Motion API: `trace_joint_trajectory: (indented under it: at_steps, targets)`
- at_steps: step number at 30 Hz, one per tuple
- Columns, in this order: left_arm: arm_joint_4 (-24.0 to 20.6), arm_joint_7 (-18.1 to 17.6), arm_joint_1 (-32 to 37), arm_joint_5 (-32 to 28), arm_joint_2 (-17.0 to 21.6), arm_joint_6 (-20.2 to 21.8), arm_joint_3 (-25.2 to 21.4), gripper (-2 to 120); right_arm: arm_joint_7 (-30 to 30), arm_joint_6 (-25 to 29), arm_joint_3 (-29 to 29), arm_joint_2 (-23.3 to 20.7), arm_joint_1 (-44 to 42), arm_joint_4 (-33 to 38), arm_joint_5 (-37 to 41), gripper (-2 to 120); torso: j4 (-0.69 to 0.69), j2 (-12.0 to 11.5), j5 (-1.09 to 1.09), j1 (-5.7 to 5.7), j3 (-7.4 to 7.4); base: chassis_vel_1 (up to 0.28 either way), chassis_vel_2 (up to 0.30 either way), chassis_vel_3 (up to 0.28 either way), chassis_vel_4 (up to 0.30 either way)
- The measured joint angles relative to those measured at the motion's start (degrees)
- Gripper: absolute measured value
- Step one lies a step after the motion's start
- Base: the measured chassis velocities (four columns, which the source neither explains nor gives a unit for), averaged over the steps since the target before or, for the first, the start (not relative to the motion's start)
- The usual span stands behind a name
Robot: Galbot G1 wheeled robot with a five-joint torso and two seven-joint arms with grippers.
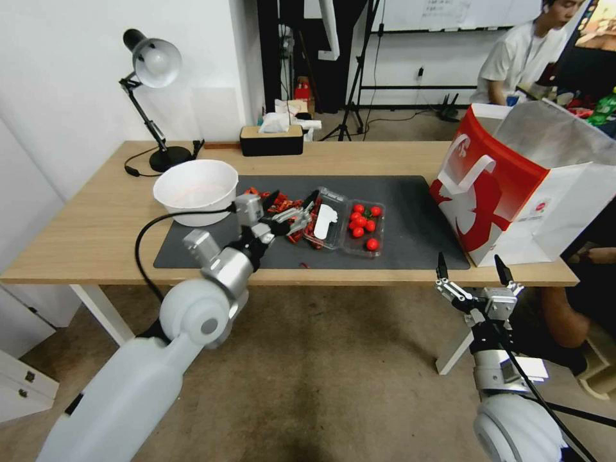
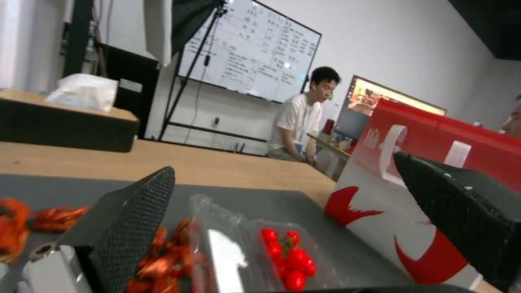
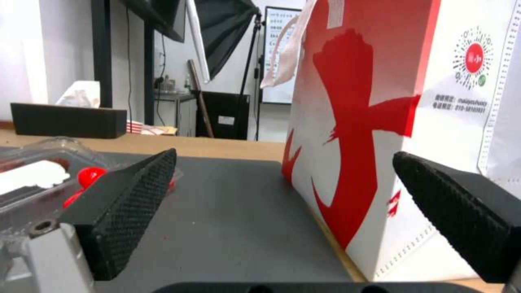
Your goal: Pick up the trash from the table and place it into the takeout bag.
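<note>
Starting at the upper left of the head view: a black desk lamp [image 1: 151, 96] stands at the back of the light-wood tabletop [image 1: 83, 218], and a round white plastic bowl [image 1: 196, 190] sits on the left end of the dark grey mat [image 1: 410, 212].

Just right of the bowl is the trash: a loose pile of red crayfish shells [image 1: 282, 205] and, touching it on the right, a clear hinged plastic clamshell box [image 1: 346, 226] lying open with small round cherry tomatoes [image 1: 363, 221] in one half.

The left pincer [image 1: 292, 206] sits well above the shell pile in the middle-left of the frame, its black cross-hatched fingers [image 2: 136, 219] spread apart with nothing between them. From its wrist camera the shells and the box lie right below and between the fingers.

A black tissue box [image 1: 271, 139] sits at the far edge, upper centre.

On the right, the takeout bag [image 1: 507, 192] stands upright just right of the mat, glossy red and white paper, flat white handle, silvery lining, mouth open.

The right pincer [image 1: 473, 268] hangs off the tabletop's near edge in the lower right, fingers wide apart and empty, just in front of the bag.
</note>
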Motion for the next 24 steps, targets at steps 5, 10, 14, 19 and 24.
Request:
trace_joint_trajectory:
  at_steps: [5,10,14,19,24]
  targets:
    - [-1.17,0.98,4.73,2.77,-0.69,-1.36,-2.71,100,-0.02,0.23,-0.02,0.18,-0.27,0.00,-0.28,100,-0.01,0.00,0.00,0.00,0.00,0.000,0.000,0.000,0.000]
    - [-2.52,3.16,11.81,8.14,-1.91,-3.79,-9.07,100,-0.06,0.23,-0.06,0.23,-0.44,-0.01,-0.62,100,0.00,0.00,0.00,0.00,0.00,0.000,0.000,0.000,0.000]
    - [-2.38,5.37,16.49,14.30,-3.02,-6.96,-13.02,100,-0.06,0.23,-0.16,0.27,-0.56,-0.07,-0.84,100,0.00,0.00,-0.01,0.00,0.00,0.000,0.000,0.000,0.000]
    - [-2.82,6.19,21.13,19.74,-4.83,-9.88,-16.94,100,-0.17,0.23,-0.49,0.37,-0.51,-0.13,-1.13,100,0.00,0.00,0.00,0.00,0.00,0.000,0.000,0.000,0.000]
    - [-2.60,6.73,25.03,24.77,-6.89,-12.86,-20.07,100,-0.26,0.23,-0.63,0.57,-0.54,-0.18,-1.37,100,0.00,0.00,-0.01,0.00,0.00,0.000,0.000,0.000,0.000]
